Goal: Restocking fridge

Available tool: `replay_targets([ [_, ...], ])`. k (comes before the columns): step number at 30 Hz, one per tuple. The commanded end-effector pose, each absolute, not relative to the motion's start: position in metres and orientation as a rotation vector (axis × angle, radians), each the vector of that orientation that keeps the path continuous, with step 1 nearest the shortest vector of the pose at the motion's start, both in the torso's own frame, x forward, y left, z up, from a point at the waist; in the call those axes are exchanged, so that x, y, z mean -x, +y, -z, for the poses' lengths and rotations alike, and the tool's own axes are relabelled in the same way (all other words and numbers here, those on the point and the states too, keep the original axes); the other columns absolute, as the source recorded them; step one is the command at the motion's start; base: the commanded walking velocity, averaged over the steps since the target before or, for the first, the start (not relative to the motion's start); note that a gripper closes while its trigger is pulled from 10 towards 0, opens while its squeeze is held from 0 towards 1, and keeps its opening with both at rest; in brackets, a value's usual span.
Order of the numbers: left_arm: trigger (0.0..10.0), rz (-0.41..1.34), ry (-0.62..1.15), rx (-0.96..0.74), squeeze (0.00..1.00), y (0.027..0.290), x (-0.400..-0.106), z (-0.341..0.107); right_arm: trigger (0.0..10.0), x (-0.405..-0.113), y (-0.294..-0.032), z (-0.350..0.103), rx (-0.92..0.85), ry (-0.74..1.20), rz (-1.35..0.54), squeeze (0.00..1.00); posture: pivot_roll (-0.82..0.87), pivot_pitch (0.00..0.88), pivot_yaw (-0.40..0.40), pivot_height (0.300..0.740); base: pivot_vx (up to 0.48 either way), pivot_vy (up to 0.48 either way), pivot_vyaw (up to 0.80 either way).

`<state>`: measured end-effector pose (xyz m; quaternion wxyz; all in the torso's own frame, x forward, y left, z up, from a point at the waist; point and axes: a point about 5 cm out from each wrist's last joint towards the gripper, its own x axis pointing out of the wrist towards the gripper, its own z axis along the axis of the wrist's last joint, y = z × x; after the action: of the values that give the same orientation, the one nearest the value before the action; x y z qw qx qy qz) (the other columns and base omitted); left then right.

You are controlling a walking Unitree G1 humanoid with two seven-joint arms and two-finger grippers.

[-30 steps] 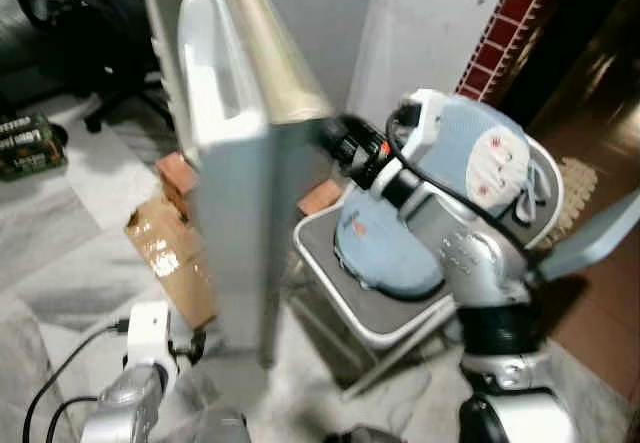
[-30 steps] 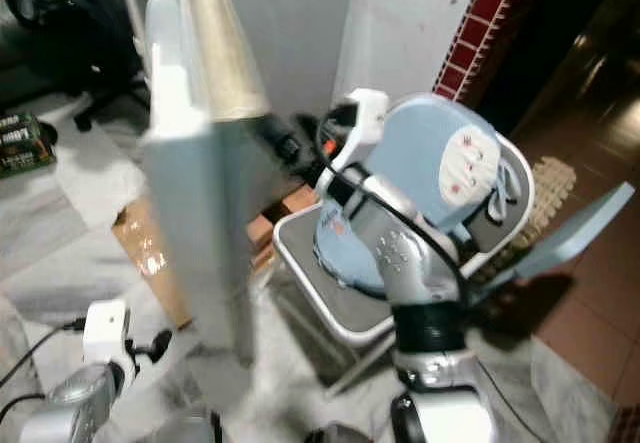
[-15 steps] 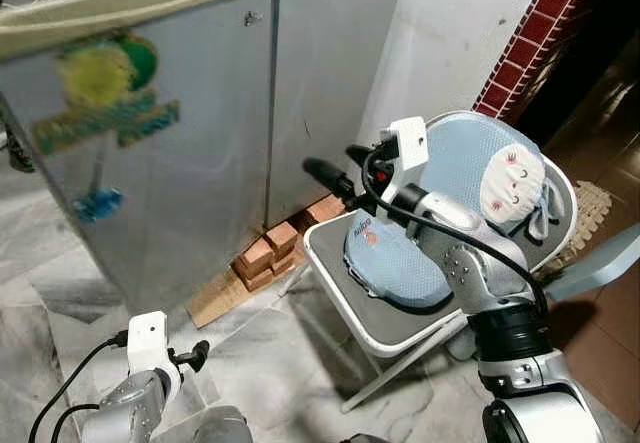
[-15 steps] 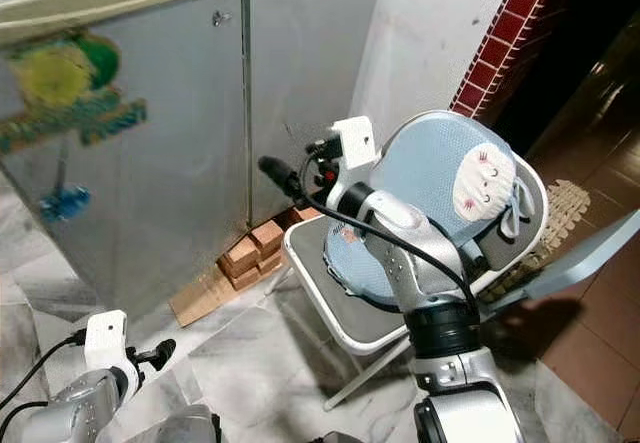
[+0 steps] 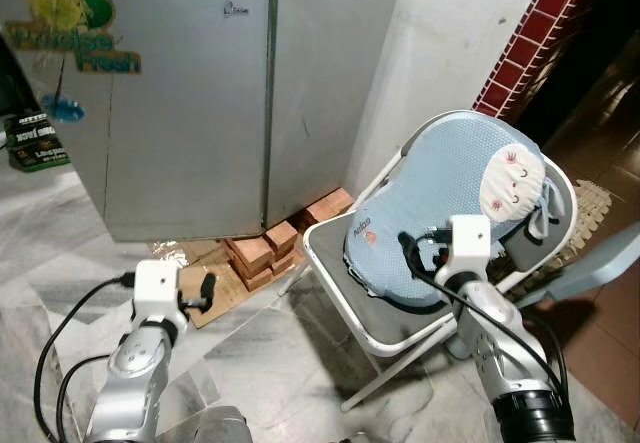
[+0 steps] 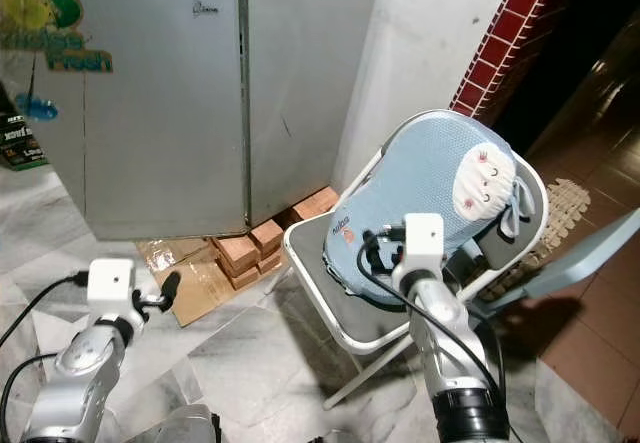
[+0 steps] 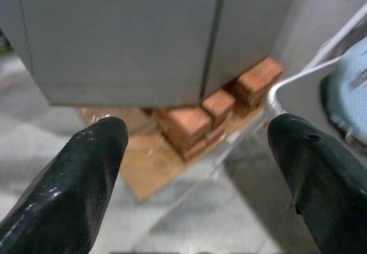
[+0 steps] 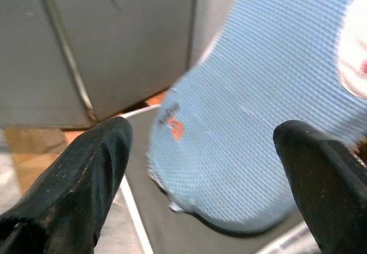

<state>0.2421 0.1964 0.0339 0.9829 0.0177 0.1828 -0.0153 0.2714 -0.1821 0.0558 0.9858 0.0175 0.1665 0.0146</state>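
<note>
Fridge door [image 5: 150, 113] still partly open; right gripper [image 8: 200, 174] withdrawn above chair [image 5: 375, 333]. Both grippers, left gripper [image 7: 195, 168] included, spread wide, empty. Risk: right arm snagging chair frame.

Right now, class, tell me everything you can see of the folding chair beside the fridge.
The folding chair has a white tubular metal frame and a dark grey seat. It stands unfolded on the marble floor, right of the grey fridge and close to the bricks under it. A light blue mesh baby cushion with a small face-printed pillow lies against its seat and back. The right gripper hovers before it, fingers open.
</note>
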Motion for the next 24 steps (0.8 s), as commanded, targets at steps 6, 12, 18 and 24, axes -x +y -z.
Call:
replay_targets([
  [6,10.0,0.094,0.331,-0.035,0.00,0.186,-0.247,-0.040,10.0,-0.268,-0.192,-0.061,-0.066,0.289,0.057,0.00,0.09,0.000,-0.059,0.740,0.000,0.461,0.00],
  [12,10.0,0.100,0.321,-0.046,0.00,0.187,-0.244,-0.041,10.0,-0.260,-0.199,-0.062,-0.056,0.264,0.065,0.00,0.09,0.000,-0.054,0.740,0.000,0.480,-0.37],
  [18,10.0,0.136,0.285,-0.077,0.00,0.186,-0.235,-0.046,10.0,-0.246,-0.211,-0.058,-0.044,0.279,0.081,0.00,0.09,0.000,-0.048,0.740,0.000,0.480,-0.58],
  [24,10.0,0.150,0.270,-0.046,0.00,0.182,-0.242,-0.050,10.0,-0.246,-0.212,-0.058,-0.045,0.278,0.094,0.00,0.08,0.000,-0.043,0.740,0.000,0.480,-0.71],
])
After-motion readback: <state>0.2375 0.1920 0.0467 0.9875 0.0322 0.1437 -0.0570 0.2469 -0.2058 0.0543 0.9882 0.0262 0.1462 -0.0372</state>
